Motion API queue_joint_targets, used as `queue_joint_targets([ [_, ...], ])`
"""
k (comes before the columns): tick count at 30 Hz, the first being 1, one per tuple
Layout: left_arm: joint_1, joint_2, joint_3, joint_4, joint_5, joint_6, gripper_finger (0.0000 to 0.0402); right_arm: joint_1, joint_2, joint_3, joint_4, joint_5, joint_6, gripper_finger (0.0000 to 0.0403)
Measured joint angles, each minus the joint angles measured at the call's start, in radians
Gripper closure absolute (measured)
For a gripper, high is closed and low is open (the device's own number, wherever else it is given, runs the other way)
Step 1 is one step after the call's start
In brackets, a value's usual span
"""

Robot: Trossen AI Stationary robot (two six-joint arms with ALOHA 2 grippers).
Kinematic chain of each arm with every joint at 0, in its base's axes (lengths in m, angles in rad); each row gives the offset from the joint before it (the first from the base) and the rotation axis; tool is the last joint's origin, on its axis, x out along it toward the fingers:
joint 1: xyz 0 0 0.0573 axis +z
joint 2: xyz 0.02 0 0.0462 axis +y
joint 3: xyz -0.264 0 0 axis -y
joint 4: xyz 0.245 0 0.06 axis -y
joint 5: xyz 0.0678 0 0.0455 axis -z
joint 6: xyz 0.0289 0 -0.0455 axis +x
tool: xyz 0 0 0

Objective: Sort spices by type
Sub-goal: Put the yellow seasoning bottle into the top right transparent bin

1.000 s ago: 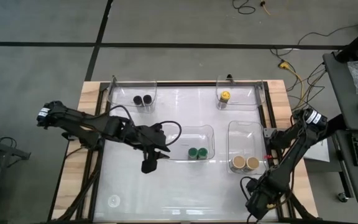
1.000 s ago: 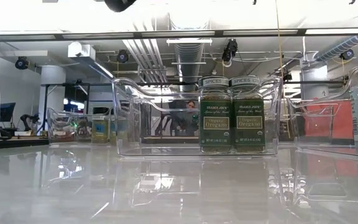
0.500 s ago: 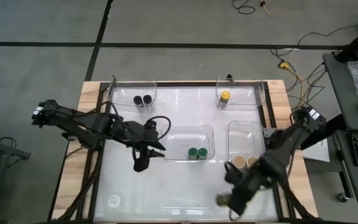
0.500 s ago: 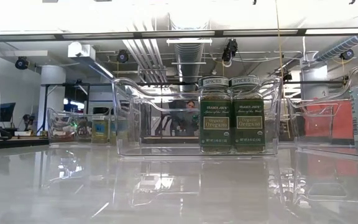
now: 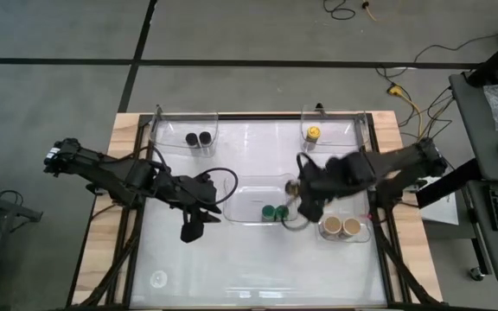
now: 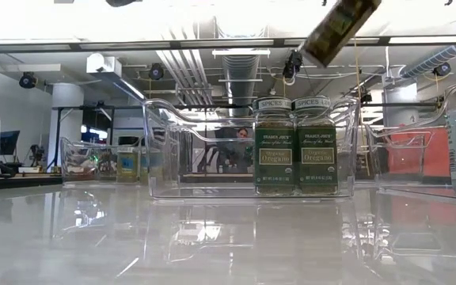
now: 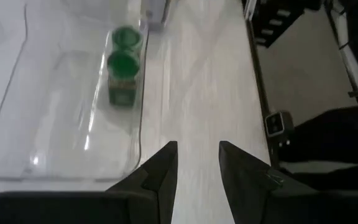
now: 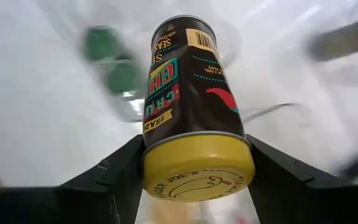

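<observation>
Right wrist view shows the right gripper (image 8: 194,180) clamped on a yellow-lidded spice jar (image 8: 191,124), apparently bound for its twin (image 5: 314,132) at one o'clock.

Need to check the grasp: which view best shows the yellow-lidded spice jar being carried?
Right wrist view: the dark yellow-lidded jar fills it, clamped in the right end effector. Low view catches it tilted at the top; high view blurs it.

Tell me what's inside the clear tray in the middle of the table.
The middle tray holds two green-lidded jars side by side. The right gripper, shut on a yellow-lidded jar, overhangs that tray's right edge, hiding that corner.
</observation>
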Motion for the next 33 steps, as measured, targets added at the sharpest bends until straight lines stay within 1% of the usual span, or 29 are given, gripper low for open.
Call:
queue_joint_targets([
  [2,-0.001,0.0,0.0,-0.021,0.0,-0.01,0.03,-0.067,0.0,0.005,-0.037,0.008,-0.071,0.0177],
  [6,-0.004,0.0,0.0,-0.067,-0.002,-0.034,0.03,-0.209,0.0,0.001,-0.031,0.009,-0.234,0.0177],
  [10,-0.006,0.0,0.0,-0.176,-0.008,-0.061,0.03,-0.367,0.003,0.001,-0.032,0.012,-0.422,0.0177],
  [15,-0.005,-0.003,0.0,-0.256,-0.073,-0.099,0.03,-0.579,0.005,0.001,-0.031,0.046,-0.664,0.0177],
  [18,-0.005,-0.009,0.0,-0.261,-0.09,-0.107,0.03,-0.71,0.005,0.001,-0.031,0.103,-0.81,0.0177],
  [21,-0.005,-0.014,0.0,-0.274,-0.138,-0.081,0.03,-0.831,0.01,-0.007,-0.034,0.169,-0.951,0.0177],
  [24,-0.004,-0.016,0.0,-0.328,-0.187,-0.025,0.03,-0.946,0.034,-0.01,-0.033,0.174,-1.067,0.0177],
  [28,-0.002,-0.016,0.0,-0.442,-0.272,0.046,0.03,-1.047,0.083,-0.01,-0.033,0.168,-1.192,0.0177],
  [31,0.0,-0.016,0.0,-0.496,-0.303,0.07,0.03,-1.074,0.127,-0.014,-0.021,0.119,-1.253,0.0177],
  [33,0.003,-0.016,0.0,-0.508,-0.313,0.071,0.03,-1.085,0.148,-0.021,-0.019,0.109,-1.305,0.0177],
])
